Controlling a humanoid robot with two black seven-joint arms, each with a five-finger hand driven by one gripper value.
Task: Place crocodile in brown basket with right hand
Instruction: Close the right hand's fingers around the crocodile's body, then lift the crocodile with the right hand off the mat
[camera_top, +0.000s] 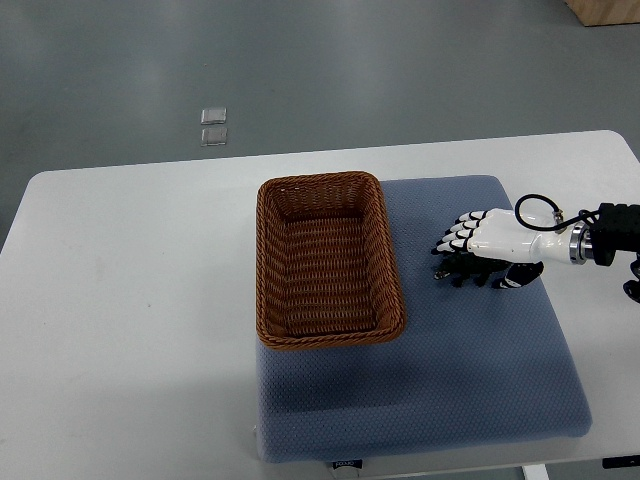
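Spanning most of the view, the table (120, 300) carries a blue-grey mat (480, 380) on its right half, and both matter here only as the ground for the job. Next in size, the basket (263, 270) sits on the mat's left part, overlapping its left edge, and its woven floor shows bare, so nothing has been delivered yet. The right hand (495, 238) reaches in from the right edge and lies low over the mat, to the right of the basket and apart from its rim. Under the hand a small dark shape shows, which I take to be the crocodile (462, 272), on the mat, well outside the basket. Whether the hand has closed on it or only rests above it cannot be told from this steep view. The left arm is not in sight. By my reading the task is at its early stage: the approach is made, while a secure hold, the lift, the carry leftward over the rim and the release inside all remain.
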